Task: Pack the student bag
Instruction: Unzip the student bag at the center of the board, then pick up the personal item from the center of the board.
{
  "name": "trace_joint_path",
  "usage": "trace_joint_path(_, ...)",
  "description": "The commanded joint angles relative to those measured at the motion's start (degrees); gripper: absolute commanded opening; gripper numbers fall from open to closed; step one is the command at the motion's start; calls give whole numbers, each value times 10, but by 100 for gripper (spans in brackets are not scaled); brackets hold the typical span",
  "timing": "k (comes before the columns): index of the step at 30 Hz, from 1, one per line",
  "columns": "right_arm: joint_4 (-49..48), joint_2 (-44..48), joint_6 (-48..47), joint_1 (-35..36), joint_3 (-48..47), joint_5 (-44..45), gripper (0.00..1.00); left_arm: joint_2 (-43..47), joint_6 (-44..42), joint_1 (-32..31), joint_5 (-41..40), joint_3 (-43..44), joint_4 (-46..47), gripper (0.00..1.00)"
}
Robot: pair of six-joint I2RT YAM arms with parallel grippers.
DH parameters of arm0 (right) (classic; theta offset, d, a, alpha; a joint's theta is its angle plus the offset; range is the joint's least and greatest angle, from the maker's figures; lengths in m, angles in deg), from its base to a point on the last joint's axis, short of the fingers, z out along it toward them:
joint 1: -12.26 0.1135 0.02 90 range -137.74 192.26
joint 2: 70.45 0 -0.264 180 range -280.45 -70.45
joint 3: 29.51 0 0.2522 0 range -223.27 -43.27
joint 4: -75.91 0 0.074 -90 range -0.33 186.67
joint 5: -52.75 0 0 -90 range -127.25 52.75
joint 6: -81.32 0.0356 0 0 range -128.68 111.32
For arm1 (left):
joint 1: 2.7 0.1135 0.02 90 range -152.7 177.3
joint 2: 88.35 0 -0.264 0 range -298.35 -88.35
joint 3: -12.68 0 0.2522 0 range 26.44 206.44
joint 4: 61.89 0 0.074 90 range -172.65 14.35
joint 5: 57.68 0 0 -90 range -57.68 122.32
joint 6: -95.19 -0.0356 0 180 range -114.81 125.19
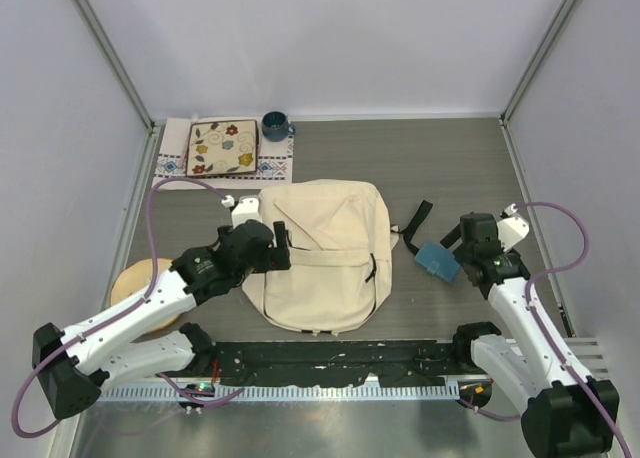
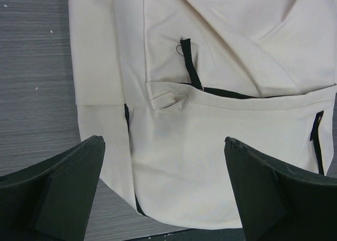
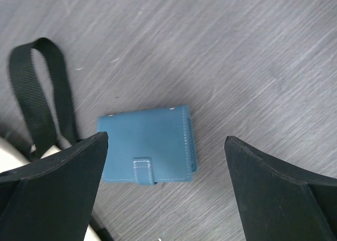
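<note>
student bag (image 1: 320,258): cream fabric, black straps and zips
wallet (image 1: 437,260): teal blue, pale stitching
mug (image 1: 275,126): dark blue
square plate (image 1: 222,148): cream, with red, yellow and blue flowers
cloth (image 1: 172,143): white, patterned border in red and dark
table (image 1: 450,168): grey wood grain
cable (image 1: 151,228): purple
round board (image 1: 132,280): light tan

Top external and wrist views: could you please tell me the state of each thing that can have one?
student bag: lying flat, front up, pocket zip seemingly open
blue wallet: closed, lying flat beside the bag
left gripper: open, above the bag
right gripper: open, above the wallet
mug: upright
</note>
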Motion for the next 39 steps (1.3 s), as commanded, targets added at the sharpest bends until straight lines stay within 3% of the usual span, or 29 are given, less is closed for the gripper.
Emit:
trace_joint_path(1,-8,-36,-33,-41,-10,-31,98,-4,-3,3,26,8,29,100)
trace_joint_path(15,-93,-111,-37,-105,43,-150,98,19,0,3,26,-14,28,100)
trace_joint_path(26,-146,-131,-56,-111,71,-215,96,11,-1,3,26,-20,32,100)
trace_joint_path(39,-199,-172,-73,-111,85,-283,60,-6,0,3,32,-22,38,100)
